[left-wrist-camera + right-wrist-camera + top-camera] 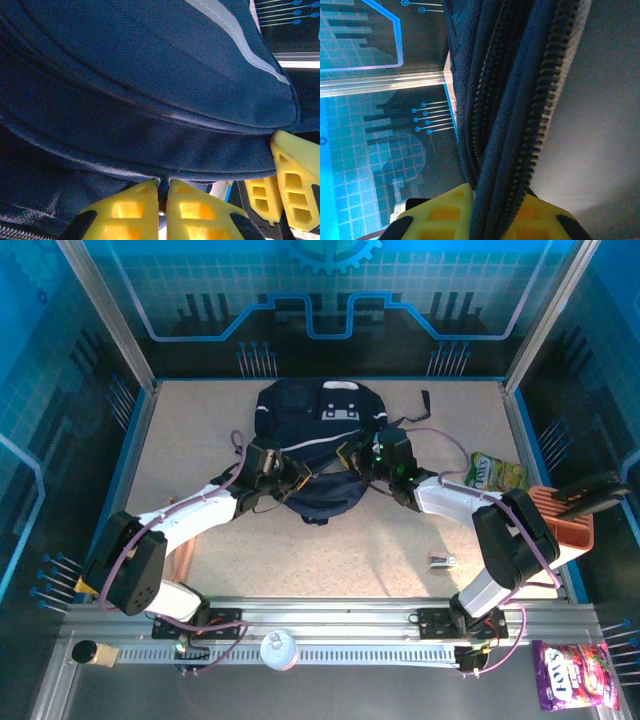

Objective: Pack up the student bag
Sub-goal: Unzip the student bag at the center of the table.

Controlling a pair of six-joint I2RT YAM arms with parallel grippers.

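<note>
We've got left pincer (163, 192) and right pincer (495, 202) both clamped on the navy striped fabric backpack (318, 410) between them.

Beige tabletop (330, 560); blue circuit-patterned walls (200, 270); aluminium frame posts (105, 310).

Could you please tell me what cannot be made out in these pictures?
- Inside of the student bag, top view: folded fabric covers it, so any contents are hidden.
- Exactly what the left gripper pinches, left wrist view: hidden inside its shut grip.
- Fingertips of the right gripper, right wrist view: covered by the bag's fabric.
- The small silvery item, top view: too small to identify.
</note>
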